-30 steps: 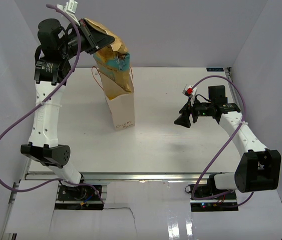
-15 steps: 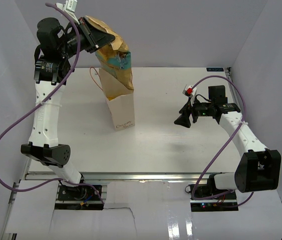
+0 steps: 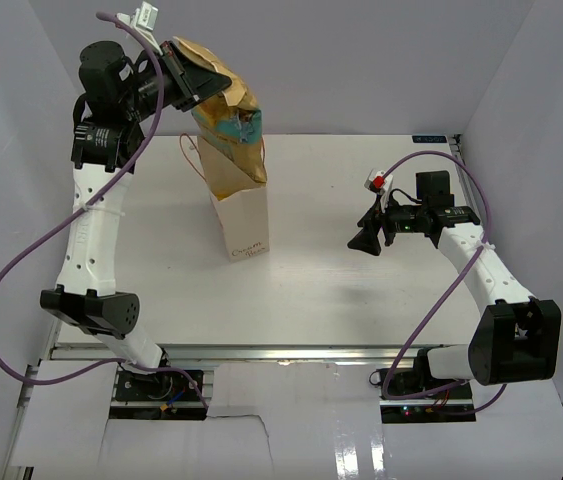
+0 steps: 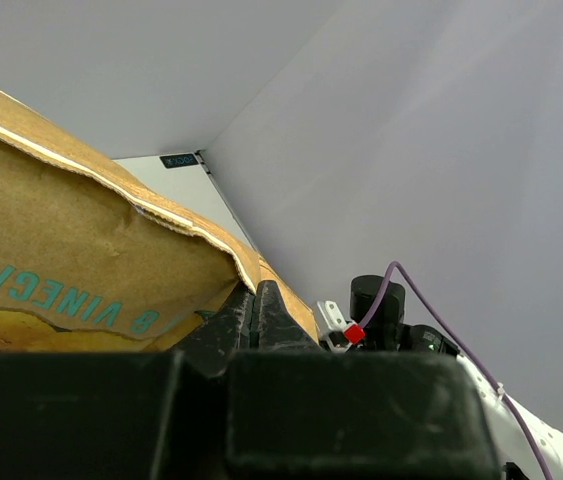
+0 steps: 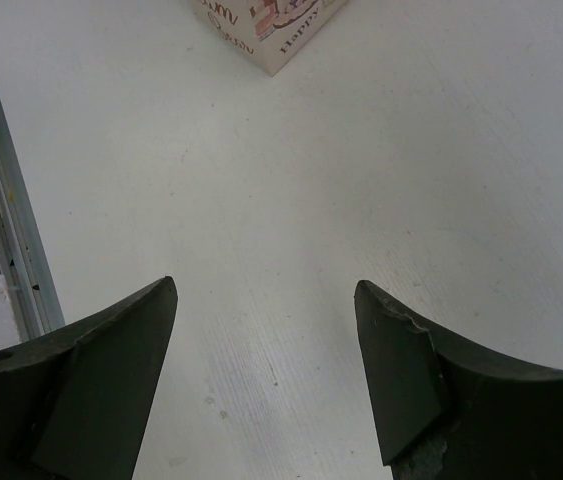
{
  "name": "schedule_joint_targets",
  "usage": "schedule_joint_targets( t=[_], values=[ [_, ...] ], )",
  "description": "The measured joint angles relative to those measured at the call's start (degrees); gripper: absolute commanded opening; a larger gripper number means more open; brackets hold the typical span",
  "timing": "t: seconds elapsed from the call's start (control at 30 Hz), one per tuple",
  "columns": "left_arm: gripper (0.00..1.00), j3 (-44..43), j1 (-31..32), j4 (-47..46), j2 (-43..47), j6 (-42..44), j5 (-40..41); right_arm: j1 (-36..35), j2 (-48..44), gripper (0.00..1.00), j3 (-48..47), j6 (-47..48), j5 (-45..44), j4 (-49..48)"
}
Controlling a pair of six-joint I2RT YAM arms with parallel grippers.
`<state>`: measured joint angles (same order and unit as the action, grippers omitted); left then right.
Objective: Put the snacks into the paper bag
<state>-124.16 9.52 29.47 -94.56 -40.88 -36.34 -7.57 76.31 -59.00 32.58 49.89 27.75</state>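
— Top external view first, please: where is the left gripper (image 3: 204,85)?

— It is in the upper left of the frame, high above the table (image 3: 361,300). Its jaws are clenched on the top edge of an orange-yellow chip bag (image 3: 229,112) with a teal panel.

— And the chip bag itself?

— It hangs tilted from the jaws, and its lower end is at the open mouth of the paper bag (image 3: 248,225). How deep it is inside, I cannot tell. The paper bag stands upright, a little left of the centre of the frame. It has script lettering low on its front and a thin red cord handle (image 3: 192,155) on its left side.

— Does the left wrist view agree about the grasp?

— Yes. There the black fingers (image 4: 261,310) are pressed together on the crinkled upper edge of the chip bag (image 4: 71,260). The chip bag fills the left half of that frame, and teal letters are printed on it.

— What about the right gripper (image 3: 366,240)?

— It is in the right half of the frame, well apart from the paper bag and some way above the table. In the right wrist view its jaws are spread wide and grasp nothing; between them I see the white table (image 5: 261,200). A corner of the paper bag (image 5: 276,30) shows at the top edge of that frame.
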Motion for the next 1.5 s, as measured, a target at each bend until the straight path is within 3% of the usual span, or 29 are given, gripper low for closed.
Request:
schedule_joint_targets(
  t=[1.5],
  values=[
    [0.00, 5.79, 1.03, -0.46, 6.54, 0.13, 2.36, 0.00, 0.00, 0.77, 1.25, 0.00, 0.04, 0.39]
  ],
)
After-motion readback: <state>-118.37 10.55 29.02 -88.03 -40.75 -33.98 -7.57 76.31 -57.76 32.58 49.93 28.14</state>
